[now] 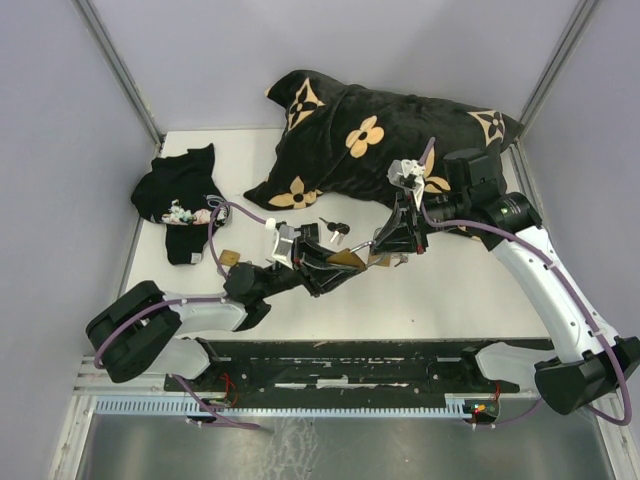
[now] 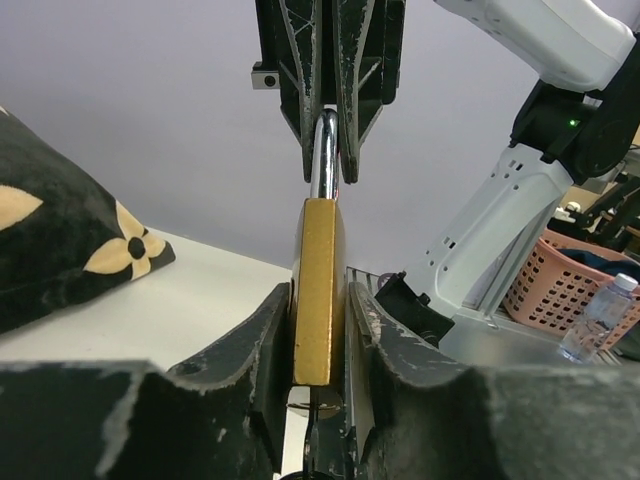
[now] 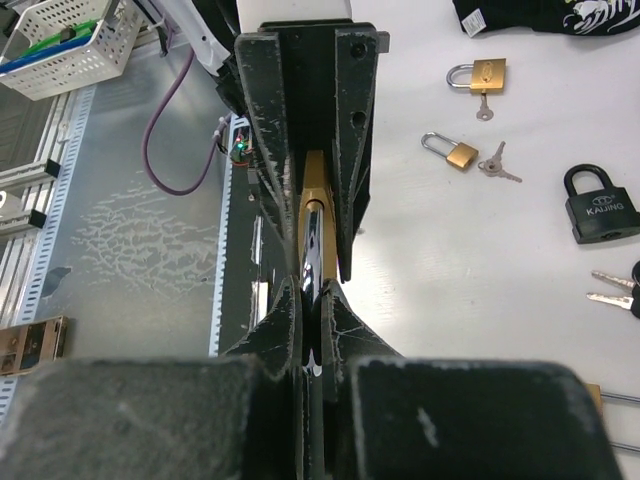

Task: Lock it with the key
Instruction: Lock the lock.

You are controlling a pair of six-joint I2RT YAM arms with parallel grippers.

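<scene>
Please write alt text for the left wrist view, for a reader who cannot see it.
A brass padlock stands upright, its body clamped in the left tool, while the right tool above grips its silver shackle. A black pillow with beige flowers lies on the table at left.

Mostly hidden: the brass padlock (image 2: 318, 290)
Only its narrow edge shows: the left gripper (image 2: 318, 335) covers both faces, the right gripper (image 2: 326, 150) hides the shackle's top, and the underside is too shadowed to tell whether a key is inserted. A key bunch (image 3: 608, 298) runs off the right wrist view's right edge.
</scene>
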